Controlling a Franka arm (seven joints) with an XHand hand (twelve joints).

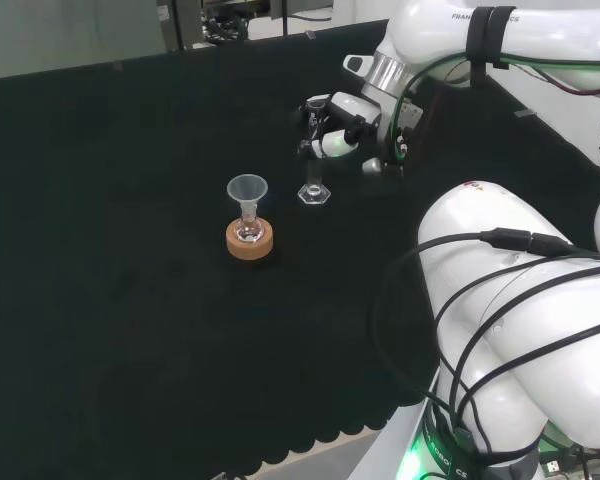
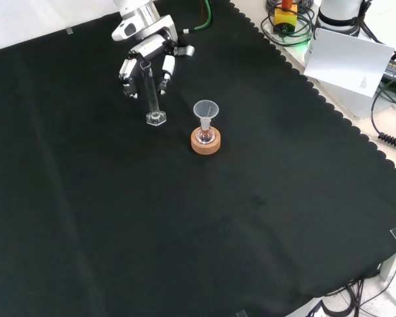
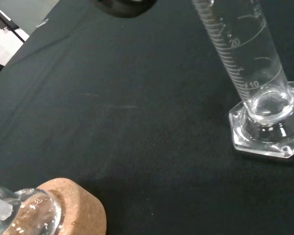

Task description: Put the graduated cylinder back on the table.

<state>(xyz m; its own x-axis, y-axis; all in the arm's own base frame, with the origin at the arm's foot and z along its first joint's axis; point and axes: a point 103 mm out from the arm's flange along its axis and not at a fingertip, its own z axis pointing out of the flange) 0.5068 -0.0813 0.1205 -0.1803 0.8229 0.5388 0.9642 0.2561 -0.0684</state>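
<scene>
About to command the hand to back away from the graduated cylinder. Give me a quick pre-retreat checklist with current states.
1. Graduated cylinder upright: ok.
2. Its hexagonal base flat on the black cloth: looks down in the wrist view, but full contact: cannot tell.
3. Fingers clear of the cylinder's upper part: ok, not gripping it.
4. Gap to the cork ring with flask and funnel: ok, apart.
5. Cloth around the base free of other ware: ok.
6. Cylinder contents: cannot tell.

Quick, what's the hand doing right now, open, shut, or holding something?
Hand: half open, fingers apart on either side of the upright graduated cylinder, whose base appears to rest on the black cloth.
</scene>
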